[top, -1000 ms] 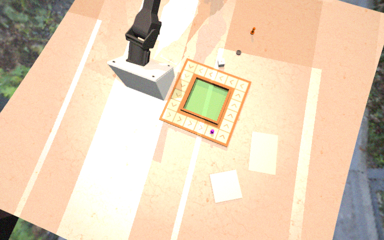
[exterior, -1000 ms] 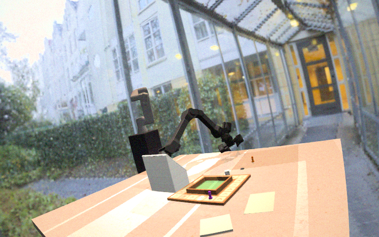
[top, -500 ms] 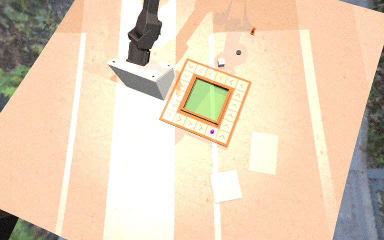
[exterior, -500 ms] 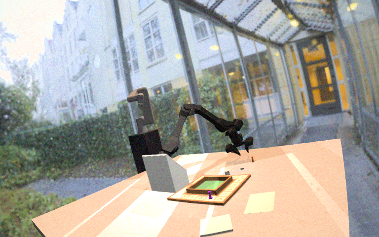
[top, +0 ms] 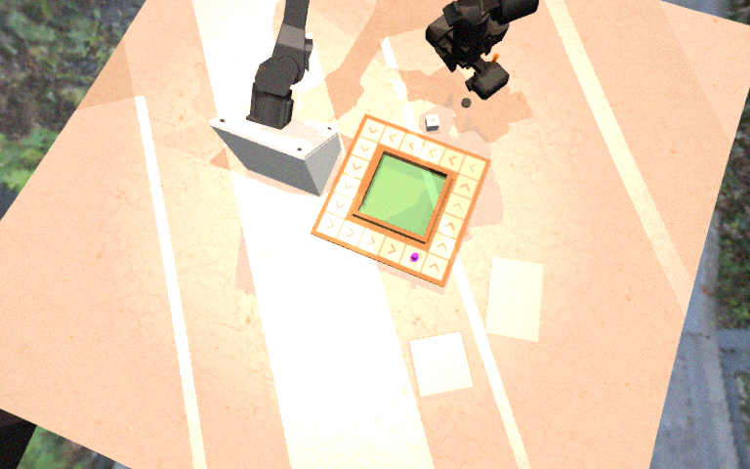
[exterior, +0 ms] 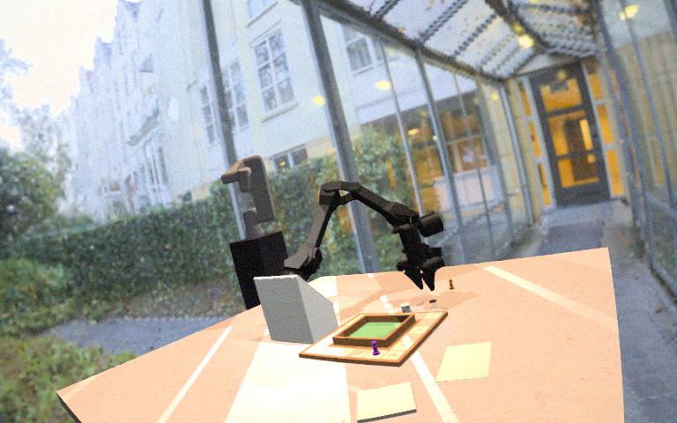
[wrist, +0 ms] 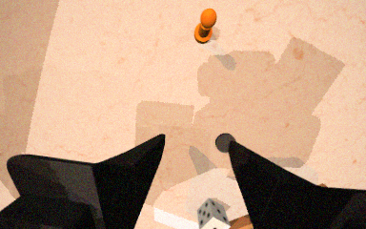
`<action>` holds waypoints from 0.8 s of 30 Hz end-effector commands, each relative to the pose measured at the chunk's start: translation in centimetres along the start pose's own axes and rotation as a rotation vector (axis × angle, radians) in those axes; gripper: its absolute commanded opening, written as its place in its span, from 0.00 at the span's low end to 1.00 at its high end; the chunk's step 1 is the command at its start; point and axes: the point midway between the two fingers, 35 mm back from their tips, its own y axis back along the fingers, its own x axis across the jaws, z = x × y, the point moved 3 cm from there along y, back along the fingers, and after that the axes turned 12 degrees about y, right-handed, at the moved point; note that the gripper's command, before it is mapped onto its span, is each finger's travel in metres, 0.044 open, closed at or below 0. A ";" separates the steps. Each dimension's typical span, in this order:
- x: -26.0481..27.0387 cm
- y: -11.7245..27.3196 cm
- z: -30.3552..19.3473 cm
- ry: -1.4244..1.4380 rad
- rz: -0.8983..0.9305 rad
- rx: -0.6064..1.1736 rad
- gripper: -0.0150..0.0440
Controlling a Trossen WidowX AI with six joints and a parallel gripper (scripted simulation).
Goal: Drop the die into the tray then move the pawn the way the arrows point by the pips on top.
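End effector (exterior: 424,284) above the table (top: 608,232), released and holding nothing.

Die (wrist: 212,215) lies on the table just below and behind the fingertips, beside the board (top: 337,212). A dark disc (wrist: 224,141) sits by one fingertip, an orange pawn (wrist: 206,25) farther ahead. The purple pawn (top: 414,256) stands on the board's far edge, well apart.

the table (top: 110,277) looks like matt, faintly mottled stone; the board (top: 326,232) has a wood-coloured rim, its tray (top: 400,193) a flat green felt-like floor, at 7 o'clock of the smooth white die (top: 432,122); the gripper (exterior: 423,284) is dull black plastic
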 end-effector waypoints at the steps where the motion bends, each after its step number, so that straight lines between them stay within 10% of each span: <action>1: -1.9 1.9 -6.4 -0.329 0.028 0.092 0.72; 24: -1.7 1.9 -10.3 -0.527 0.045 0.121 0.72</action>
